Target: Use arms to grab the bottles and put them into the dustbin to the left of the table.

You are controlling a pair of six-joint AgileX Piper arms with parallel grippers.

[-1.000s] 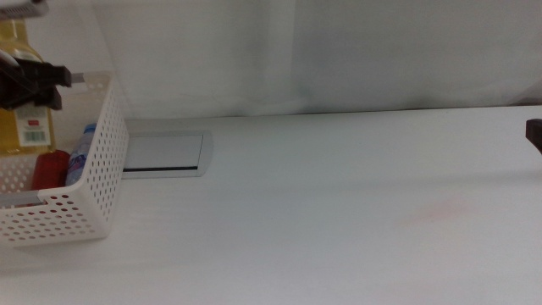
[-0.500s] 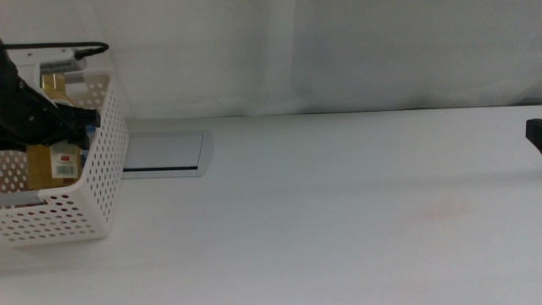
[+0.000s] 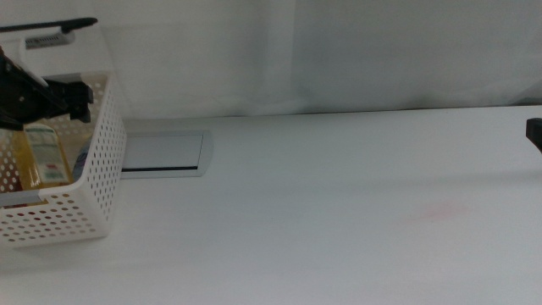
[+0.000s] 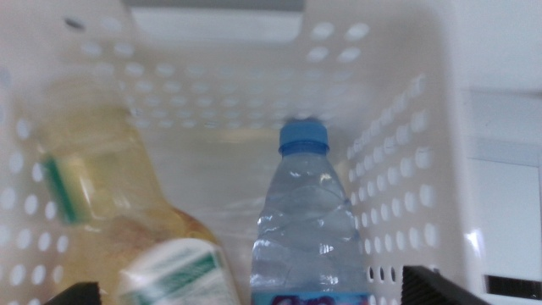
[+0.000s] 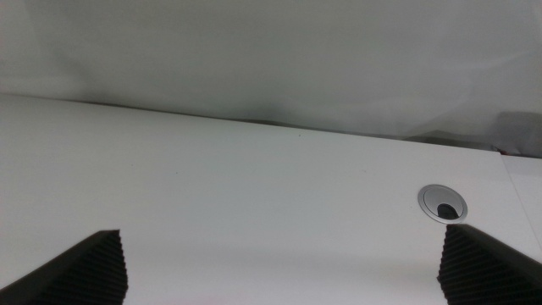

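The white perforated dustbin (image 3: 76,212) stands at the table's (image 3: 322,220) left edge. My left gripper (image 3: 72,97) hangs over its opening, open, with nothing between its jaws. Below it the yellow tea bottle (image 3: 42,157) sits tilted inside the dustbin. In the left wrist view that yellow bottle (image 4: 127,220) is blurred, free of my left gripper (image 4: 258,288), and lies next to the clear water bottle (image 4: 309,229) with its blue cap against the dustbin wall (image 4: 406,169). My right gripper (image 3: 535,134) waits at the right edge; the right gripper (image 5: 284,263) is open and holds nothing.
A grey rectangular plate (image 3: 165,152) is set into the tabletop just right of the dustbin. A round metal grommet (image 5: 441,202) shows in the right wrist view. A white curtain backs the table.
The left gripper carried the yellow bottle down into the dustbin, let it go and rose a little. The bottle now rests lower in the dustbin. The right arm stayed still.
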